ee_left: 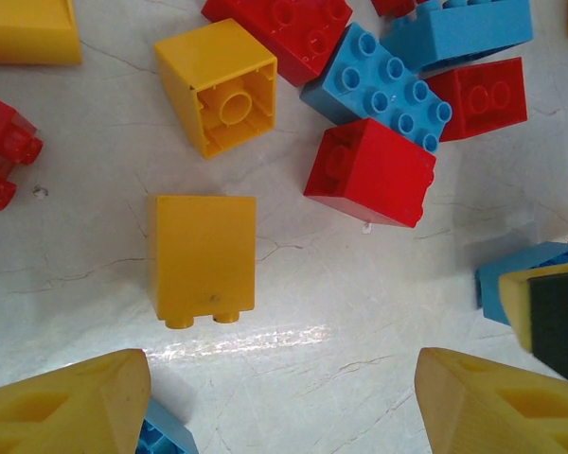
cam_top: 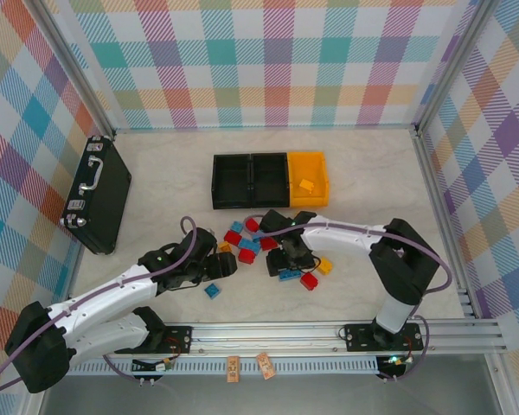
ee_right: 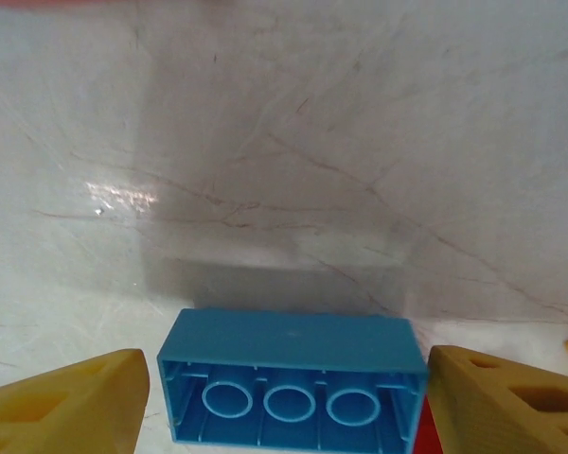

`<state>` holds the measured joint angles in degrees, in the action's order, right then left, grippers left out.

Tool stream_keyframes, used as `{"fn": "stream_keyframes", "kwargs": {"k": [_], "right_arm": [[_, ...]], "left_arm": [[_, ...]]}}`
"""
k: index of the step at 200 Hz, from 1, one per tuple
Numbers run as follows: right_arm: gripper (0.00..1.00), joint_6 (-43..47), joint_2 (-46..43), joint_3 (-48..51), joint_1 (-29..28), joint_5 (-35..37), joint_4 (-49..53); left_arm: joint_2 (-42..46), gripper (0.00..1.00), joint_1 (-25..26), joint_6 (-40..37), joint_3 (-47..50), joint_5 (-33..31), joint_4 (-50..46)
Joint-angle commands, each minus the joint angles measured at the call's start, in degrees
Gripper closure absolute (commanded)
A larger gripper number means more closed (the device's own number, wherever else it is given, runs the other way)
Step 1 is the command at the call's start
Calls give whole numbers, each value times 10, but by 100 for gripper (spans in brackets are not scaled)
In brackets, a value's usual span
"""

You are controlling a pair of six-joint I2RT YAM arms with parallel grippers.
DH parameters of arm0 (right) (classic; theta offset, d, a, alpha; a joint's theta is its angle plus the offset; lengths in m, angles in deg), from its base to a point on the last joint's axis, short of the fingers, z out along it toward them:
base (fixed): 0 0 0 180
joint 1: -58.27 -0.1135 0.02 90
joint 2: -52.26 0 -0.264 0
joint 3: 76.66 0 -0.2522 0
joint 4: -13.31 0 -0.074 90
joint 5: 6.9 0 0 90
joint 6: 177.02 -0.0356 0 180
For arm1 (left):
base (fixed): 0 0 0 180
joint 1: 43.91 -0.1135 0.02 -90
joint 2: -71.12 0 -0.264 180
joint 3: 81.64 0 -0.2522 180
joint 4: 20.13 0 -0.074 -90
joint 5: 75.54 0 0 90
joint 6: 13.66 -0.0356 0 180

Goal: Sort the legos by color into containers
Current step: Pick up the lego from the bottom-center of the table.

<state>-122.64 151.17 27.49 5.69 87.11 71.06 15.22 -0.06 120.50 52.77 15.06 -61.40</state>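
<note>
well left of the containers (cam_top: 233, 157), near the left wall: a flat black case (cam_top: 97, 194), hard-shelled, metal handle on top, lying at a slant. three boxy open-top plastic bins joined in a row, two black and, rightmost, a yellow-orange bin (cam_top: 308, 156) with a lone yellow brick (cam_top: 306, 185) inside. just in front of the containers, strewn on the pale, marbled, faintly glossy table (cam_top: 372, 173): the legos (cam_top: 246, 242), small shiny studded blocks in red, blue and yellow. in front and left of the containers, left arm (cam_top: 112, 294) stretched low and diagonal from its base; left gripper (ee_left: 284, 407) released, wedge-shaped yellow fingers (ee_left: 66, 407) wide apart over bare table, clasping nothing. ahead of them a side-lying yellow brick (ee_left: 203, 255), smooth face up, two studs peeking at its near edge; beyond it an upturned yellow brick (ee_left: 218, 87) showing its hollow, a red cube (ee_left: 371, 170) and a blue studded brick (ee_left: 379, 90). open table between fingers and nearest brick. in front of the containers' right half, right arm (cam_top: 346, 232) reaching back from a raised elbow toward the pile; right gripper (ee_right: 289, 416) released, straddling a long blue brick (ee_right: 292, 378) resting upside down, three round tubes in its hollow underside. thin sliver of table between left finger and brick; right side too tight to judge. scratched bare tabletop beyond that brick.
</note>
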Motion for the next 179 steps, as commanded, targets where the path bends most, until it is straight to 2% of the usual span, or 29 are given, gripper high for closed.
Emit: {"fn": "stream_keyframes", "kwargs": {"k": [1, 22, 46, 68, 111, 179], "right_arm": [[23, -13, 15, -18, -9, 6, 23], [26, -14, 24, -21, -14, 13, 22], [36, -14, 27, -24, -14, 16, 14], [41, -10, 23, -38, -14, 25, 18], [41, 36, 24, -106, -4, 54, 40], [41, 142, 78, -275, 82, 77, 60]], "left_arm": [[15, 26, 7, 10, 14, 4, -11], [18, 26, 8, 13, 19, 4, -11], [17, 26, 8, 15, 22, 4, -7], [18, 26, 8, 16, 23, 5, -6], [19, 27, 8, 16, 16, 5, 0], [-24, 26, -4, -12, -57, -5, 11]]}}
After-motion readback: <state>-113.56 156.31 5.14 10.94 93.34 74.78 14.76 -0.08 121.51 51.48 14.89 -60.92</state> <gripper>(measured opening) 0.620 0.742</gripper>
